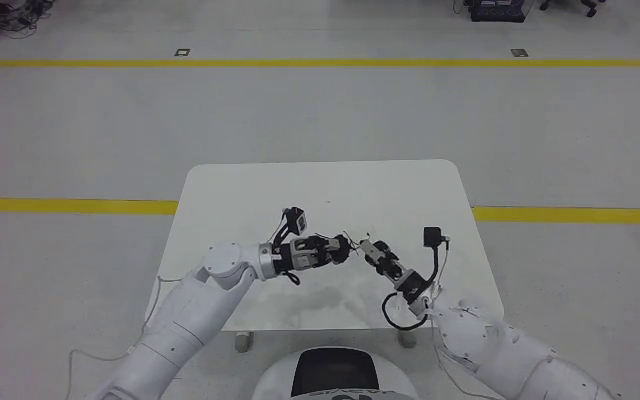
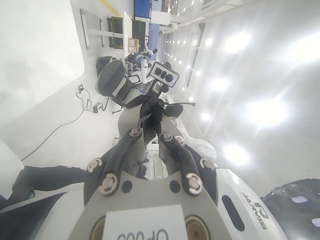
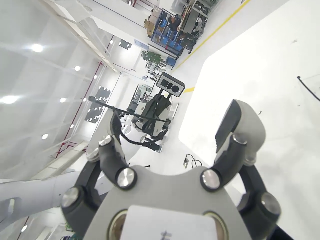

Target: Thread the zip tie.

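Note:
A thin black zip tie (image 2: 180,104) is held above the front middle of the white table (image 1: 300,190). My left gripper (image 2: 150,122) is shut on it, and the strap sticks out sideways past the fingertips to its small head. In the right wrist view the same zip tie (image 3: 105,106) crosses in front of the left gripper (image 3: 150,119). My right gripper (image 3: 172,121) is open, its fingers (image 3: 231,118) wide apart, and one finger is close to the strap. From above, the left gripper (image 1: 338,250) and right gripper (image 1: 368,250) face each other tip to tip.
A black cable loop hangs from the arm beside the right gripper. The table's rounded far edge (image 1: 320,165) has bare tabletop in front of it. Yellow floor lines (image 1: 90,206) run behind the table.

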